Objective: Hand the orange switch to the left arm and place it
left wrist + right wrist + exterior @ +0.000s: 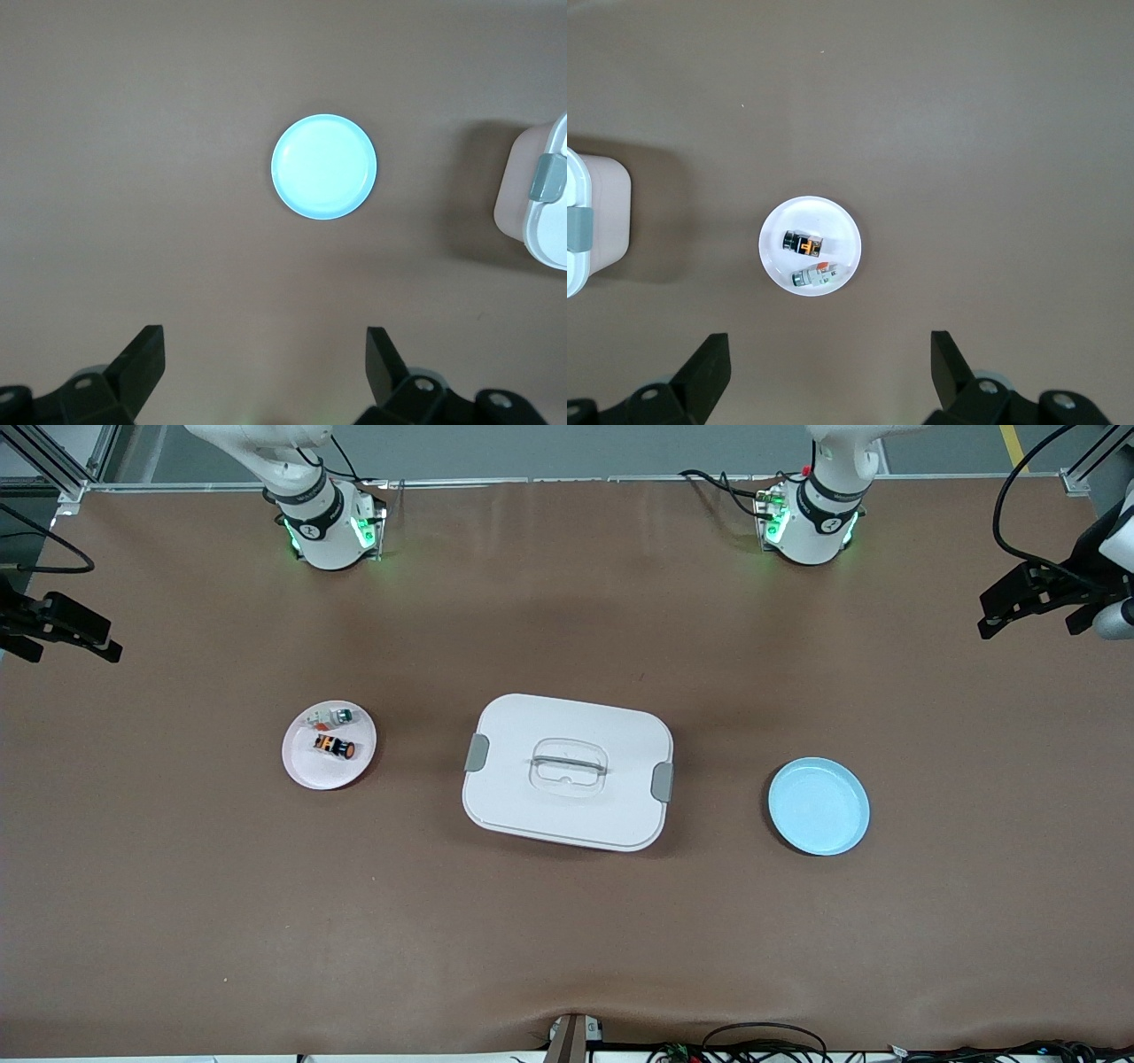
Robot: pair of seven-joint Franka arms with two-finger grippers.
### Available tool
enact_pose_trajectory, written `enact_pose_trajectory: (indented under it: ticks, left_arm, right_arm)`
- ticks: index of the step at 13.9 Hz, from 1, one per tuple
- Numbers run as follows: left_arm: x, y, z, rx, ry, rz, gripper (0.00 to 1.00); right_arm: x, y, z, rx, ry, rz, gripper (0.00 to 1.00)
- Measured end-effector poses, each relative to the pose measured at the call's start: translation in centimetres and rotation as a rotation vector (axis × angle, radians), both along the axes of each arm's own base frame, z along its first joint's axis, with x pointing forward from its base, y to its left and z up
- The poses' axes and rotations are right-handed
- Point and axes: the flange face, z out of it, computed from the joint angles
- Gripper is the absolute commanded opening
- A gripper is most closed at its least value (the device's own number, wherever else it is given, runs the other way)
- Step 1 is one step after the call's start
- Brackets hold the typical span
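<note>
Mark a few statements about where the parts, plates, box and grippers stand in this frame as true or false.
1. The orange switch lies on the pink plate. True.
2. The blue plate holds the green-ended part. False: that plate is bare; the green-ended part shares the pink plate.
3. The box sits between the two plates. True.
4. The right gripper is shut on the switch. False: it is open, high over the pink plate.
5. The left gripper is open over the blue plate. True.

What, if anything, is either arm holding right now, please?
Nothing. Both end effectors, left and right, are open and empty; the orange switch lies on the pink plate.
</note>
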Motion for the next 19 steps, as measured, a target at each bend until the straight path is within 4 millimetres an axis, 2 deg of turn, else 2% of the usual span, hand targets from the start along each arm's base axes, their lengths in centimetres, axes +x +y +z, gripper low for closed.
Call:
enact_pose_trajectory:
  ticks: [11, 19]
  left_arm:
    - [0.0, -0.1, 0.4, -0.001, -0.009, -0.002, 1.00]
    - [0.0, -1.0, -0.9, 0.001, 0.038, -0.017, 1.00]
  right_arm:
    - [0.0, 0.0, 0.0, 0.031, 0.000, -0.038, 1.00]
    - [-0.1, -0.9, 0.0, 0.035, 0.000, -0.070, 1.00]
